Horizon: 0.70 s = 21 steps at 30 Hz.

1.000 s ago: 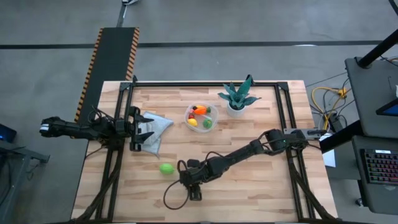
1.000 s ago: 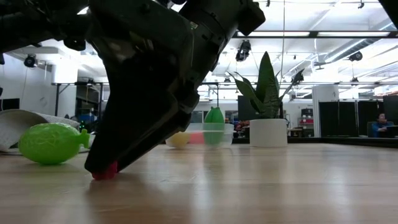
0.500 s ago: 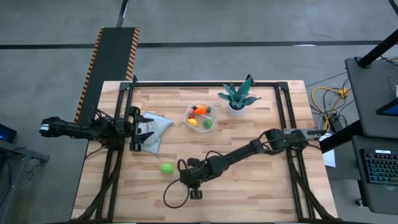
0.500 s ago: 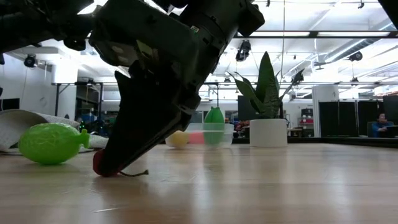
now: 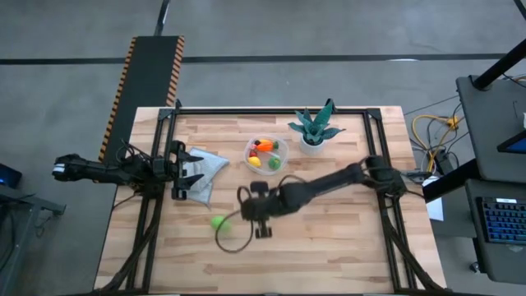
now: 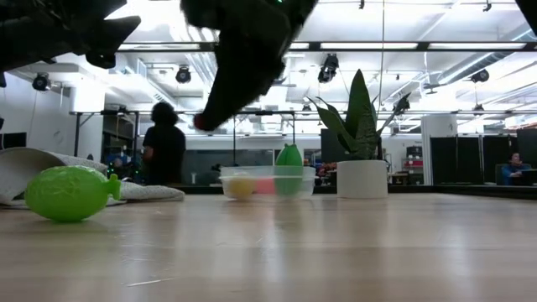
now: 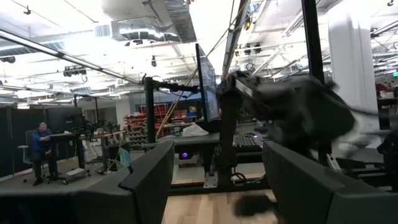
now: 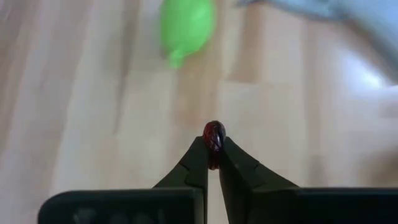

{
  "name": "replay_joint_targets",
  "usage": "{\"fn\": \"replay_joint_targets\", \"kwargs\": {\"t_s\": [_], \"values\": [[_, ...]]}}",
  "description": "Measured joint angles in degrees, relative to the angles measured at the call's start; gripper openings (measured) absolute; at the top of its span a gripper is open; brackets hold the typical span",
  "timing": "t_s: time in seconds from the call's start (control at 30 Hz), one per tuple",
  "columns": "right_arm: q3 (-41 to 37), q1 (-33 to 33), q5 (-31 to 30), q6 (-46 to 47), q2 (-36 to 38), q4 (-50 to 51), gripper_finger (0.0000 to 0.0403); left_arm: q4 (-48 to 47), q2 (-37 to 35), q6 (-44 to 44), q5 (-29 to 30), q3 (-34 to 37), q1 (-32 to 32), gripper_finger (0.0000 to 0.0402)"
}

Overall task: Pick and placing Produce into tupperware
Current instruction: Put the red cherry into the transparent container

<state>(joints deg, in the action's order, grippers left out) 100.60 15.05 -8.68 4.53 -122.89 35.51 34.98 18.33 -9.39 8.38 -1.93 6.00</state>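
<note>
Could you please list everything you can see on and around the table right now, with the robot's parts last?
Lime: one, green, on the table in front of the cloth.
Small red piece: one, dark red, pinched in the right tool, off the table.
Bowl: one, clear, table middle, holding orange, yellow, red and green produce.
Potted plant: one, teal in a white pot, beside the bowl.
Cloth: one, pale blue-grey, left side of the table.
Table: one, light wood.
Persons: two, one a dark silhouette, one seated in blue, in the room behind.
Left tool: open, over the cloth.
Right tool: shut on the red piece, near the lime.

Pale wood table [image 5: 329,238], clear plastic tupperware [image 5: 267,154].
</note>
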Motion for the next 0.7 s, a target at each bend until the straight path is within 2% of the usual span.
{"fn": "replay_joint_targets", "kwargs": {"t_s": [0.27,0.53,0.7], "values": [[0.2,-9.7,-3.5,-6.4,6.5,1.1,0.0014,0.0,0.0,0.0,0.0,0.0,0.0,0.0231],[0.2,-18.9,-2.8,-8.0,4.7,2.1,0.0013,0.0,0.0,0.0,0.0,0.0,0.0,0.0231],[0.2,-22.1,-2.9,-8.6,3.2,2.3,0.0013,0.0,0.0,0.0,0.0,0.0,0.0,0.0231]]}}
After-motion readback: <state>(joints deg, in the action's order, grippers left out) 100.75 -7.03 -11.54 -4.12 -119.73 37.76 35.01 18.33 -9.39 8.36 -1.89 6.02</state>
